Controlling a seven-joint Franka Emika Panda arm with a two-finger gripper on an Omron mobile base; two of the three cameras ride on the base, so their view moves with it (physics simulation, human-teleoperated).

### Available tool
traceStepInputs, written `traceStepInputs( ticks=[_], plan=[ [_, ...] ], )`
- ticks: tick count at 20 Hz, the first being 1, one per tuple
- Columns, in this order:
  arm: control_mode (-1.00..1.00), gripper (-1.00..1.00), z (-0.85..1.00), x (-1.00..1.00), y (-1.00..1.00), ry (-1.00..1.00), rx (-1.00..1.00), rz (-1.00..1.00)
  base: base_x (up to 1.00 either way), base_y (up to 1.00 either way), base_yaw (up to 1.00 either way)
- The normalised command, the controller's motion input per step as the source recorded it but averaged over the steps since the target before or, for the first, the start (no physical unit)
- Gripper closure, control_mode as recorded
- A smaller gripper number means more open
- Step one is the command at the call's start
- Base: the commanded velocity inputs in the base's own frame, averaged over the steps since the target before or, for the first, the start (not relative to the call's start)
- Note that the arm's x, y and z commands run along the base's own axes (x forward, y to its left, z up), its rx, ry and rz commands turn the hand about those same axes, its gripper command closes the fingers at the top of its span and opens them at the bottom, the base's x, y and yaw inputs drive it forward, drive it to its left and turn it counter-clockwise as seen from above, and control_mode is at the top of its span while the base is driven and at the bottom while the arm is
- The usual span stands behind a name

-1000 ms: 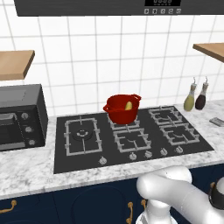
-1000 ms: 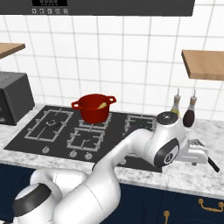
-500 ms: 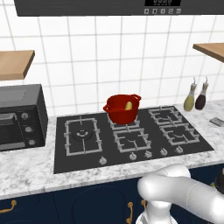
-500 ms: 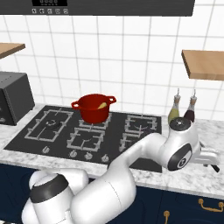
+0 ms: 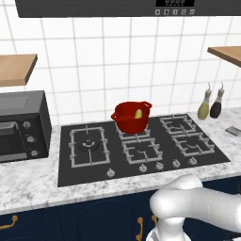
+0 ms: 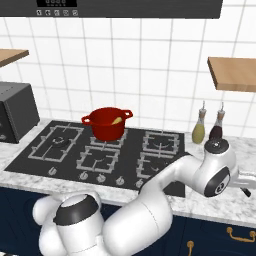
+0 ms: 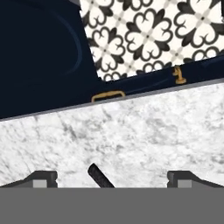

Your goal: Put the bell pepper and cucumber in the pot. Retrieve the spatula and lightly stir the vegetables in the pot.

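Arm has swung right over the marble counter (image 7: 131,131), open pincer (image 7: 112,177) now above the spatula handle (image 7: 99,176), pot (image 6: 107,123) already loaded.

A white-and-grey marble surface (image 5: 33,181) runs along the tiled wall above dark blue cabinet fronts. Set into it is a black hob (image 5: 141,148) with several burner grates and a row of knobs along its front edge. At the left end a dark toaster oven (image 5: 21,126) stands on the surface. Right of the hob, near the wall, two dark-capped bottles (image 6: 209,128) stand side by side, one yellowish, one dark. At the far right edge lies the spatula (image 5: 234,131), flat on the marble.
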Motion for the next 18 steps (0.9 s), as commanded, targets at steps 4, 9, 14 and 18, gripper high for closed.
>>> traceStepInputs(
  ticks=[4,9,14,18],
  plan=[
    [-1.00,-1.00,-0.11,0.24,-0.20,0.00,0.00,0.00,0.00,0.00,0.00],
    [-1.00,-1.00,-0.21,0.27,-0.15,0.00,0.00,0.00,0.00,0.00,0.00],
    [-1.00,-1.00,-0.31,0.25,-0.22,0.00,0.00,0.00,0.00,0.00,0.00],
    [-1.00,-1.00,-0.37,0.15,-0.26,0.00,0.00,0.00,0.00,0.00,0.00]
  ],
)
